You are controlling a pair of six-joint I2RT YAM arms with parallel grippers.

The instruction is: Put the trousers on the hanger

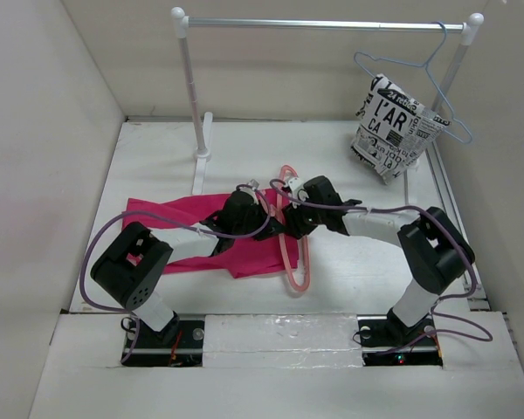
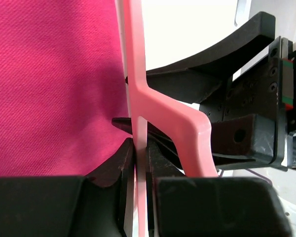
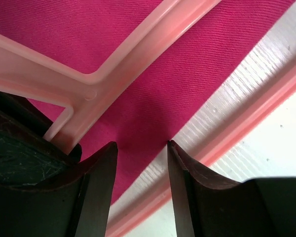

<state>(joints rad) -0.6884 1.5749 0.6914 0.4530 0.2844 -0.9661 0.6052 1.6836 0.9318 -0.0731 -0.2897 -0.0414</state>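
The magenta trousers (image 1: 170, 218) lie flat across the middle of the table. The salmon-pink hanger (image 1: 300, 266) lies over their right end, its hook (image 1: 286, 171) pointing to the left. My left gripper (image 1: 258, 206) is shut on a thin bar of the hanger (image 2: 138, 94), with the trousers (image 2: 54, 84) just beyond it. My right gripper (image 1: 288, 225) stands open right beside it. Its fingertips (image 3: 140, 147) hover over the edge of the trousers (image 3: 182, 74), between two hanger bars (image 3: 116, 61), holding nothing.
A clothes rail (image 1: 323, 24) stands at the back. From its right end hangs a thin blue wire hanger (image 1: 438, 68) with a white garment with black lettering (image 1: 391, 127). White walls close in the table on the left, the right and behind.
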